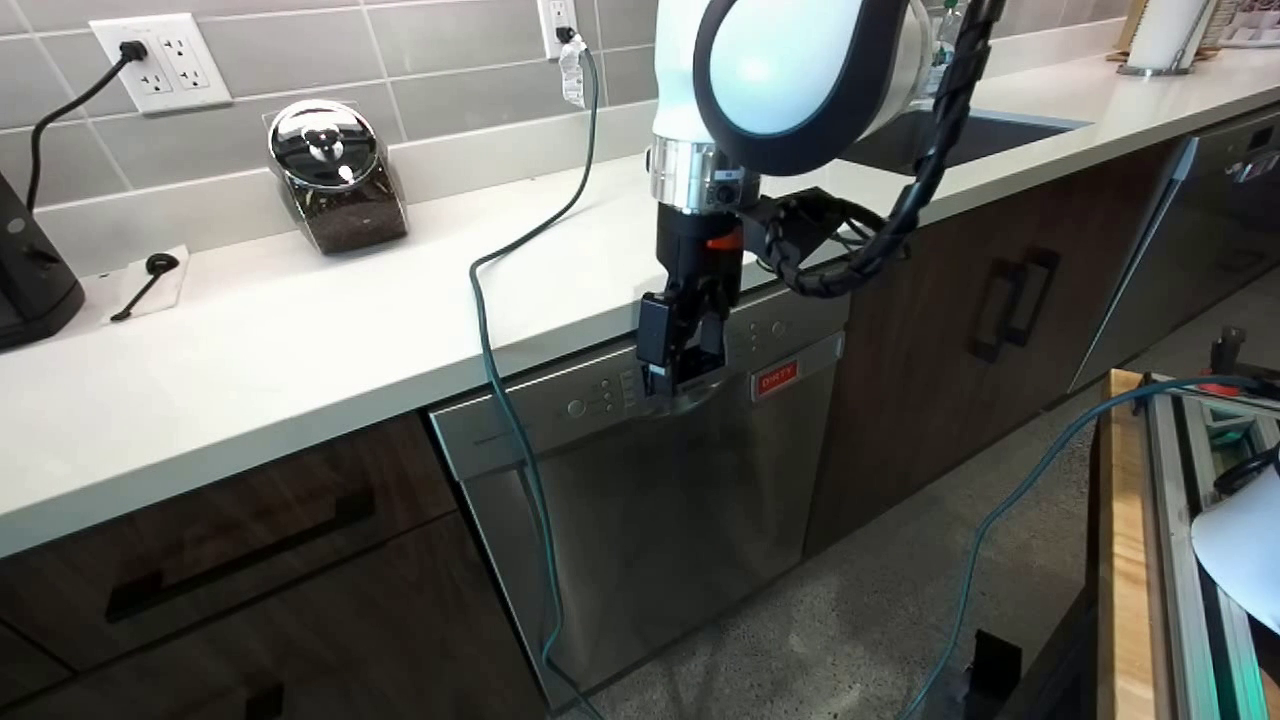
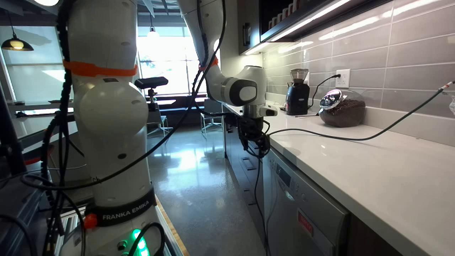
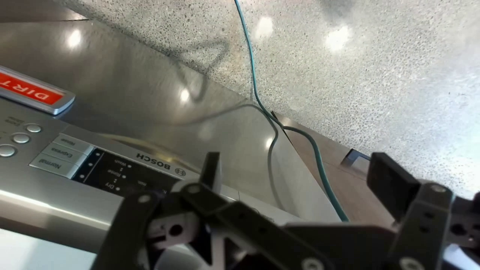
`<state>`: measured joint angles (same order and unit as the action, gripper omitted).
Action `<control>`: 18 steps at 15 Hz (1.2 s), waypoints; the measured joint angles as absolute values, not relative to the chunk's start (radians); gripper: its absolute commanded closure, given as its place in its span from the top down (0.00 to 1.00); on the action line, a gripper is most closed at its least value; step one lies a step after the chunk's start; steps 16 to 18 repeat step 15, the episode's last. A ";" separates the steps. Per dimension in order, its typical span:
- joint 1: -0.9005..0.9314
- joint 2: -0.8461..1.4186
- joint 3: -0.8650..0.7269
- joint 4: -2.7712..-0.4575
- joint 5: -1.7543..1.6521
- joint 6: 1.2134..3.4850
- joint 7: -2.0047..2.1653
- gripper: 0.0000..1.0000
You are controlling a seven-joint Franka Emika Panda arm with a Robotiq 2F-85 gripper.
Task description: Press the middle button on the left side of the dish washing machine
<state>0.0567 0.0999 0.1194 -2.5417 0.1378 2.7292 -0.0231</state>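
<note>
The dish washing machine (image 1: pixel 690 520) has a brushed steel front; it also shows in an exterior view (image 2: pixel 284 213) and the wrist view (image 3: pixel 142 82). Its top control strip (image 1: pixel 530 420) carries small buttons left of centre (image 1: pixel 605 396). In the wrist view these left buttons are hidden behind my gripper. The dark display (image 3: pixel 127 174) shows there, with Rinse, Express and Normal buttons (image 3: pixel 63 154) beside it. My gripper (image 1: pixel 682 375) points down in front of the strip's middle, by the counter edge. It is open and empty, fingers apart in the wrist view (image 3: pixel 298 168). I cannot tell whether it touches the strip.
A red DIRTY sticker (image 1: pixel 776 378) is on the machine's door. A green cable (image 1: pixel 530 465) hangs over the white counter (image 1: pixel 330 330) edge and across the machine's left part. A glass jar (image 1: pixel 338 180) stands on the counter. Dark drawers (image 1: pixel 230 520) lie left, dark cabinet doors (image 1: pixel 930 380) right.
</note>
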 measured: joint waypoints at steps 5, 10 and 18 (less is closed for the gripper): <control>0.063 0.038 0.120 -2.538 0.138 2.658 -0.020 1.00; 0.064 -0.036 0.119 -2.539 0.137 2.620 -0.018 1.00; 0.064 -0.042 0.116 -2.539 0.137 2.619 -0.018 1.00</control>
